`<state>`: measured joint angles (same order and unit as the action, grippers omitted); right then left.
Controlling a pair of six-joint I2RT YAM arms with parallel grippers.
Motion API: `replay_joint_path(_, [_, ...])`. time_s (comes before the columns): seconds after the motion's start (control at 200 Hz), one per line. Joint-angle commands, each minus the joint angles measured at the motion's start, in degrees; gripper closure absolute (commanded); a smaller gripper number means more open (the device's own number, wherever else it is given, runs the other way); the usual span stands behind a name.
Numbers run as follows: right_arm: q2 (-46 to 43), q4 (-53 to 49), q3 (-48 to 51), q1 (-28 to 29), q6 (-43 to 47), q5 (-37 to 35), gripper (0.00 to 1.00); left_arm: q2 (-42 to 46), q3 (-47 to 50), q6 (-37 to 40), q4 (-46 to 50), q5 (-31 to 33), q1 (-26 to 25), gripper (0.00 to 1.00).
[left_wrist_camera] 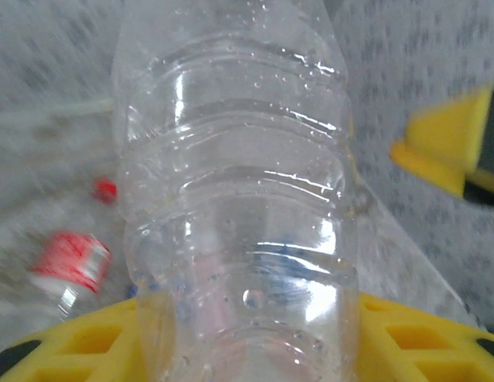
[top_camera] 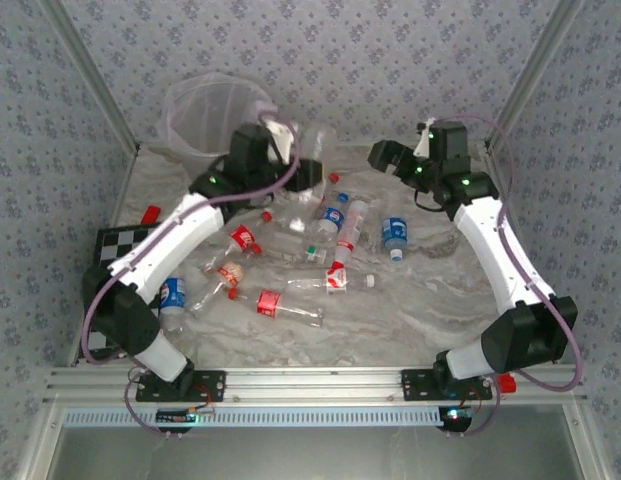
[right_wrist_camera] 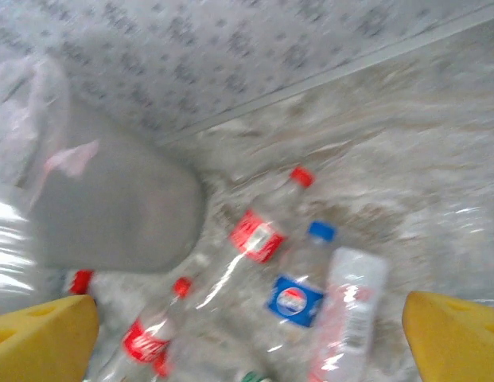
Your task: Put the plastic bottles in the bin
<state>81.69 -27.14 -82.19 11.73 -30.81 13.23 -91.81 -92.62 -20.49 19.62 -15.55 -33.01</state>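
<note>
My left gripper (top_camera: 306, 176) is shut on a clear plastic bottle (top_camera: 319, 142) and holds it above the table, right of the bin (top_camera: 212, 112). In the left wrist view the ribbed bottle (left_wrist_camera: 235, 183) stands between the yellow fingers (left_wrist_camera: 425, 338). My right gripper (top_camera: 388, 158) hovers open at the back right, with nothing between its fingers (right_wrist_camera: 453, 334). Below it lie several bottles, among them a blue-labelled one (right_wrist_camera: 298, 294) and a red-labelled one (right_wrist_camera: 258, 235), beside the grey bin (right_wrist_camera: 111, 199). More bottles (top_camera: 275, 303) lie scattered on the marbled table.
A checkerboard (top_camera: 118, 245) lies at the table's left edge with a small red object (top_camera: 150, 212) behind it. Patterned walls and metal posts close in the back and sides. A metal rail (top_camera: 320, 380) runs along the near edge.
</note>
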Motion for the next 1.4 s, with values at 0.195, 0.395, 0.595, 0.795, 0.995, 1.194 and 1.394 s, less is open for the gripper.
replay_joint_path(0.195, [-3.10, -5.10, 6.61, -2.97, 15.24, 0.04, 0.00, -8.57, -35.22, 10.86, 15.73, 8.87, 7.00, 0.63])
replay_joint_path(0.395, [-9.87, -7.57, 16.24, -3.80, 16.41, 3.05, 0.00, -16.72, -47.54, 11.52, 18.38, 18.04, 12.32, 0.63])
replay_joint_path(0.595, [-16.28, -13.53, 17.36, -4.08, 17.78, 0.95, 0.00, -25.81, -55.28, 13.40, 20.95, 23.19, 18.54, 0.64])
replay_joint_path(0.795, [-22.90, -20.57, 20.22, -4.01, 16.40, -1.93, 0.00, -32.65, -58.91, 16.71, 28.45, 24.58, 22.62, 0.64])
replay_joint_path(0.995, [-27.91, -21.61, 22.60, -4.12, 10.13, -1.68, 0.00, -36.77, -58.87, 19.52, 33.27, 20.39, 25.71, 0.65])
replay_joint_path(1.194, [-28.09, -23.04, 23.47, -4.06, 6.72, -0.82, 0.00, -40.29, -56.56, 23.03, 36.69, 15.61, 25.53, 0.65])
replay_joint_path(1.394, [-24.31, -27.40, 22.62, -4.08, 4.01, -3.46, 0.00, -40.61, -49.60, 26.49, 37.68, 13.53, 23.91, 0.62])
